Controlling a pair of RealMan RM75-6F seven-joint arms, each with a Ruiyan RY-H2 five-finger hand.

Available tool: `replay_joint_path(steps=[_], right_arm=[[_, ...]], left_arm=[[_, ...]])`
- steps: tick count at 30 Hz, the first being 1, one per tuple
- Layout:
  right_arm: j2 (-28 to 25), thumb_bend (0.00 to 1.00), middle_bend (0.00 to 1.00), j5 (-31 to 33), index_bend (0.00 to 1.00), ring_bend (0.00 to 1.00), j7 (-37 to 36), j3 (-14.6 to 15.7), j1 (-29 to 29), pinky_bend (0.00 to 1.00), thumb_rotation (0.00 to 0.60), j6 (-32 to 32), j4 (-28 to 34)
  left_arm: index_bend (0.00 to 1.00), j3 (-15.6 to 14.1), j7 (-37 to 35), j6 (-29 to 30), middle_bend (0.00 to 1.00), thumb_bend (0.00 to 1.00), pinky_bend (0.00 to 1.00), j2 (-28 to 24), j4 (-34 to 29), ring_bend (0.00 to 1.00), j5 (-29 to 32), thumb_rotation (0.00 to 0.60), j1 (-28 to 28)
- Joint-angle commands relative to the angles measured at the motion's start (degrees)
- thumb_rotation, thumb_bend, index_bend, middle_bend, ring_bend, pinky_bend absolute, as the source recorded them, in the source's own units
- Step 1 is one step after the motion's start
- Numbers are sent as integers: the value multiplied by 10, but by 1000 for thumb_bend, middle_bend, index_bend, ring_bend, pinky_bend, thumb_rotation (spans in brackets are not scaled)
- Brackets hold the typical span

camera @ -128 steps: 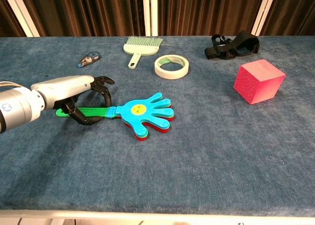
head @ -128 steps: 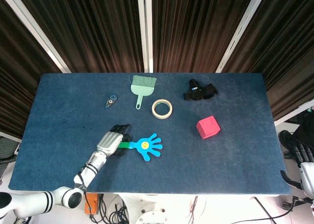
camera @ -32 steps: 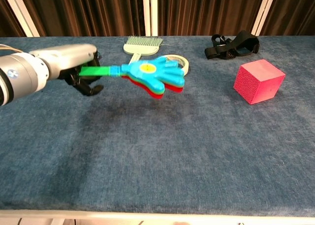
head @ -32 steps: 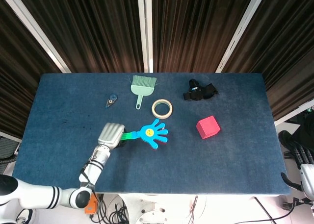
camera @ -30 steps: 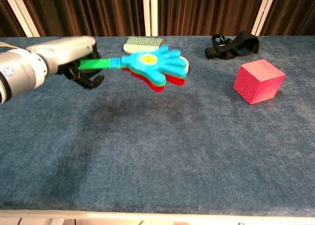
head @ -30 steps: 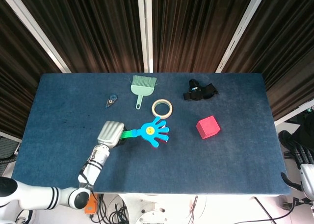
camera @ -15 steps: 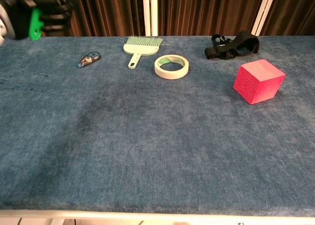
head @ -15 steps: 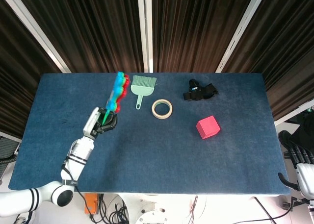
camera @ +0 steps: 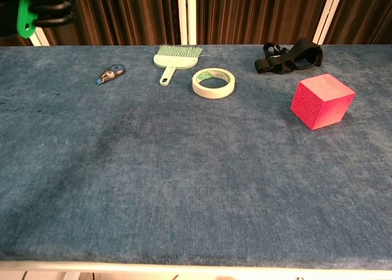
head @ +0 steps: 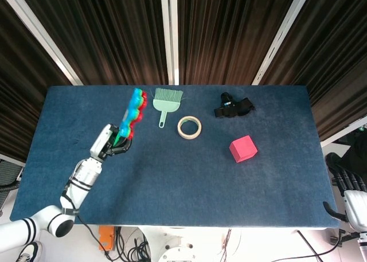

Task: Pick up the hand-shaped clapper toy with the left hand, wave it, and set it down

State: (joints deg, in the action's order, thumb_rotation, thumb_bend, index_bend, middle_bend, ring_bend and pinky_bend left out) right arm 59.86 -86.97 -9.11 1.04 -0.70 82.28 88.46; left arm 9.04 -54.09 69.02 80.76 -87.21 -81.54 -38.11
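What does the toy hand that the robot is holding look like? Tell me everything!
The clapper toy looks like plastic: stacked flat hands, blue and red, on a green handle. The left hand grips that handle and holds the toy up above the table, seen edge-on in the head view. The chest view shows only the handle's end. Nothing else touches it.

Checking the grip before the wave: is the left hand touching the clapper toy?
Touching. Head view shows the left hand wrapped around the clapper toy handle.
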Motion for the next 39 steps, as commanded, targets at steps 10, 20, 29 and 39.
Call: replay_joint_path(steps=[10, 20, 29, 39], right_arm=[[3, 210, 0, 2, 0, 0, -11, 0, -1, 0, 600, 1, -10], [5, 211, 0, 2, 0, 0, -11, 0, -1, 0, 600, -1, -12], [7, 211, 0, 0, 0, 0, -5, 1, 1, 0, 600, -3, -9], [9, 210, 0, 5, 0, 0, -6, 2, 1, 0, 600, -9, -13]], left_arm=[[1000, -69, 543, -118, 1000, 625, 1000, -38, 16, 1000, -93, 600, -32], [1000, 112, -175, -45, 1000, 634, 1000, -62, -149, 1000, 87, 600, 42], [1000, 89, -122, -60, 1000, 635, 1000, -71, -107, 1000, 28, 600, 47], [1000, -64, 516, -91, 1000, 641, 1000, 14, 107, 1000, -183, 600, -3]])
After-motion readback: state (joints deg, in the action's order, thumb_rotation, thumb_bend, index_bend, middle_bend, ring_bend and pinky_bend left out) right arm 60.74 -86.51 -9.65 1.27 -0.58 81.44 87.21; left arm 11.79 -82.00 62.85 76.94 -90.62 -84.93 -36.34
